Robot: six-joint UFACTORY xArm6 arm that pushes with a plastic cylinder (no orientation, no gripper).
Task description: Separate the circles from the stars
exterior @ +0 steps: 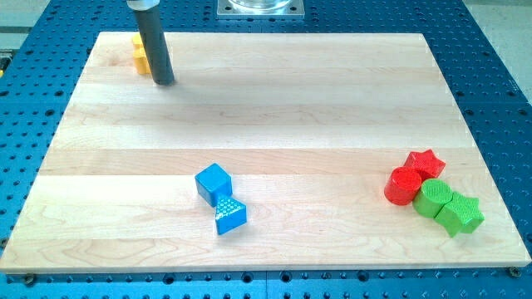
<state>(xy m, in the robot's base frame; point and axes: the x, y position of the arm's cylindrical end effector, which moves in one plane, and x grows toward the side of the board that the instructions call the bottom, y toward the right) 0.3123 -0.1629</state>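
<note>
My tip (164, 82) rests on the board near the view's top left, just right of a yellow block (141, 55) that the rod partly hides; its shape cannot be made out. At the view's lower right lies a tight cluster: a red star (426, 162), a red circle (403, 186) touching it on the left, a green circle (432, 198) below the star, and a green star (461, 214) at its right. The tip is far from this cluster.
A blue cube (213, 183) and a blue triangle (229, 216) sit touching below the board's middle, left of centre. The wooden board (266, 100) lies on a blue perforated table. A metal base (261, 8) stands at the view's top.
</note>
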